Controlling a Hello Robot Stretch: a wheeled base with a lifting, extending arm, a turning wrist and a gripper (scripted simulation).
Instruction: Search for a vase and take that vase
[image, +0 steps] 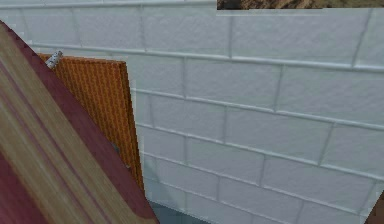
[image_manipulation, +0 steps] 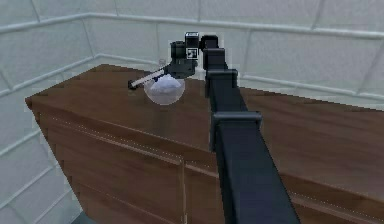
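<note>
One pale round thing (image_manipulation: 165, 92) sat on the worktop (image_manipulation: 90, 100) at our tool (image_manipulation: 138, 80); we couldn't tell whether the tool held anything.

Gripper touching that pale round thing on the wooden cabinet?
Cannot tell. In the arm side view the gripper overlaps the pale round thing on the wooden cabinet; neither contact nor a gap shows plainly.

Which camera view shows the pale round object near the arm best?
The arm side view: the pale round object shows whole against the wooden cabinet top, near the pincer. The forward view faces a white block wall and an orange panel.
</note>
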